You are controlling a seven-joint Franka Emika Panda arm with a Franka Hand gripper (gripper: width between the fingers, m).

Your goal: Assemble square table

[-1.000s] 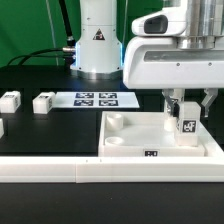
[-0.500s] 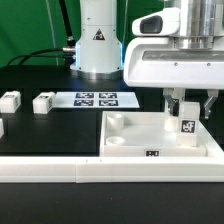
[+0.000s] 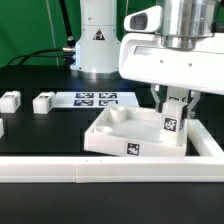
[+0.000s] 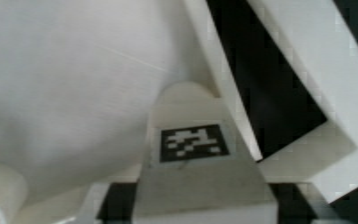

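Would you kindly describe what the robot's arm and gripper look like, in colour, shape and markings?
The arm is a glossy white rounded column with a black triangular sticker. At its end, a broad white boxy housing sits under a grey metallic cylinder, beside a rounded white camera pod with a dark lens. The gripper is small, light grey and two-fingered. A black cable runs behind.

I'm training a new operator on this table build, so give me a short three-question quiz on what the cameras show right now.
1. True or false: the hand is empty.
2. Fill in: the two loose leg blocks lie to the exterior view's ____ of the marker board.
3. The tagged leg block between the fingers is over: A the tabletop, B the marker board, C the border rail.
Key: 1 false; 2 left; 3 A.
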